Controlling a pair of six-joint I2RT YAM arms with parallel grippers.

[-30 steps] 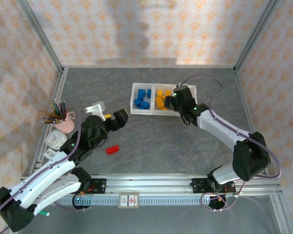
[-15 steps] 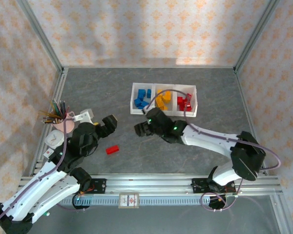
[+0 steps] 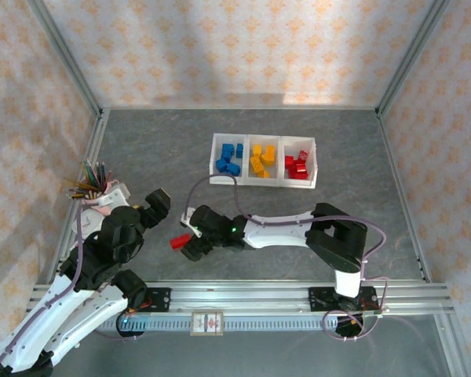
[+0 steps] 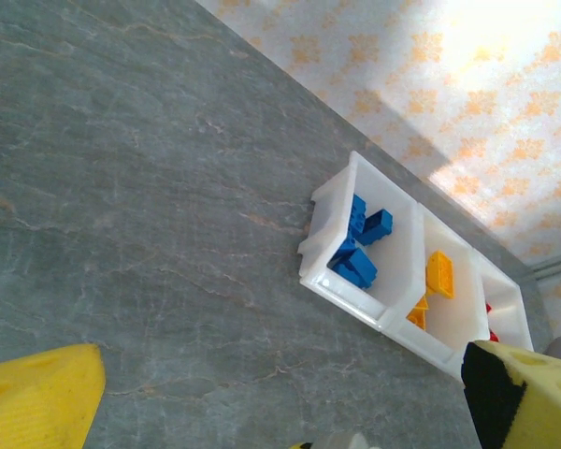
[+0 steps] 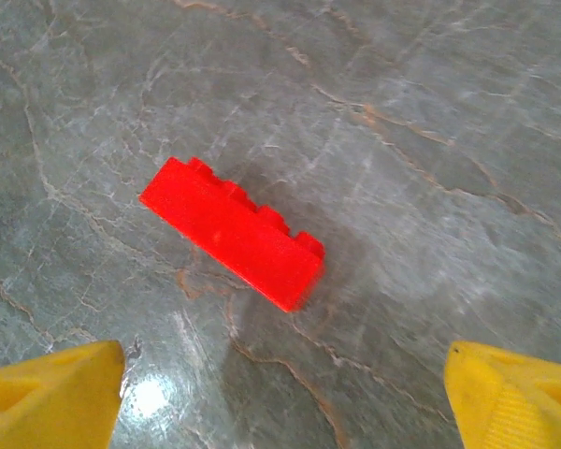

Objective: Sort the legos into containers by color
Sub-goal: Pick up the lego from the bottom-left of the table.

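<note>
The right gripper (image 5: 280,400), jaws spread wide, hangs above the long red plastic brick (image 5: 232,234) lying mid-frame; the left gripper (image 4: 280,398) is likewise released.

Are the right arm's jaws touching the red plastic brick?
Apart. Right wrist view shows bare grey table between the red plastic brick and both yellow fingertips.

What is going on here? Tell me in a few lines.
Lego bricks are being sorted by colour into a three-bin tray. The blue bricks, yellow bricks and red bricks each sit in their own bin. A loose red brick lies on the table. The right fingers are open just above it, not touching it. The left fingers are open and empty, off to the left near the bundle of pencils.
</note>
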